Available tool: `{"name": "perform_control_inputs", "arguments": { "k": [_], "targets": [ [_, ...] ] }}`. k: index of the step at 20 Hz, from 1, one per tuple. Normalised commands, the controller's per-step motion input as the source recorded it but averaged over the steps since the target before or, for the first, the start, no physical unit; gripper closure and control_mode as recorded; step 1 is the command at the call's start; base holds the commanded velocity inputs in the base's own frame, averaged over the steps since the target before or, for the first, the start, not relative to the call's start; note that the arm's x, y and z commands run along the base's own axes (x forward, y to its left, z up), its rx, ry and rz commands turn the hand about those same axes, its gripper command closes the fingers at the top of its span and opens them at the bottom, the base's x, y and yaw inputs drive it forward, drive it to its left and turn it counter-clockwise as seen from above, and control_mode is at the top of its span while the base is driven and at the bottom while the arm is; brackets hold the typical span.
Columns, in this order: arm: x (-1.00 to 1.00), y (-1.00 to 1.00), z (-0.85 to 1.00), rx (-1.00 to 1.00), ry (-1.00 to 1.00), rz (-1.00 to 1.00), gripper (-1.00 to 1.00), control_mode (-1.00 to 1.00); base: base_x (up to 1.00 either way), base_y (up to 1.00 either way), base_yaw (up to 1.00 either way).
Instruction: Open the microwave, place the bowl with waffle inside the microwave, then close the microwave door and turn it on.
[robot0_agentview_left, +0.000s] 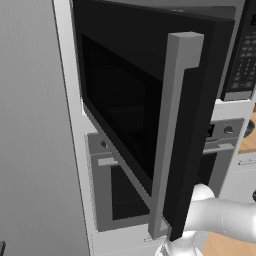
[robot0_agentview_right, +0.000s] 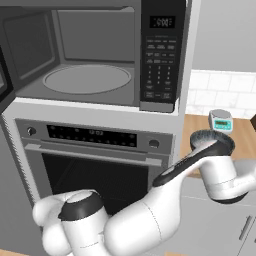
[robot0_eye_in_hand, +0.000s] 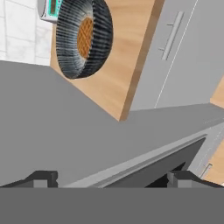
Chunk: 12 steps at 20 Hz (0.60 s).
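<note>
On the counter (robot0_eye_in_hand: 109, 94), near its front edge, the bowl (robot0_eye_in_hand: 83, 37) is waiting; door (robot0_agentview_left: 150, 115) swung wide, we are turning our gripper (robot0_eye_in_hand: 109, 179), fingers apart, toward it next.

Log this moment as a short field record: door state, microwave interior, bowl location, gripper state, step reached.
microwave door: swung wide open, its tall grey bar handle toward the left base camera
microwave: cavity exposed, round turntable bare
bowl: on the wooden counter, waffle inside, not held
small teal-faced device: on the counter beside the bowl
gripper: open, nothing between the fingertips, apart from the bowl
oven: below the microwave, door shut
step reached: door opened; bowl not yet picked up
</note>
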Motion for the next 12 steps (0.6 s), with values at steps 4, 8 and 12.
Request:
{"name": "perform_control_inputs", "arguments": {
  "k": [4,8,12],
  "targets": [
    [0.35,-0.01,0.00,0.05,-0.08,-0.11,-1.00,-1.00,0.00,0.00,0.00],
    [0.43,-0.10,0.00,0.02,-0.15,-0.23,-1.00,-1.00,0.00,0.00,0.00],
    [0.55,-0.03,-0.16,-0.01,-0.06,-0.17,-1.00,-1.00,0.00,0.00,0.00]
  ]
}}
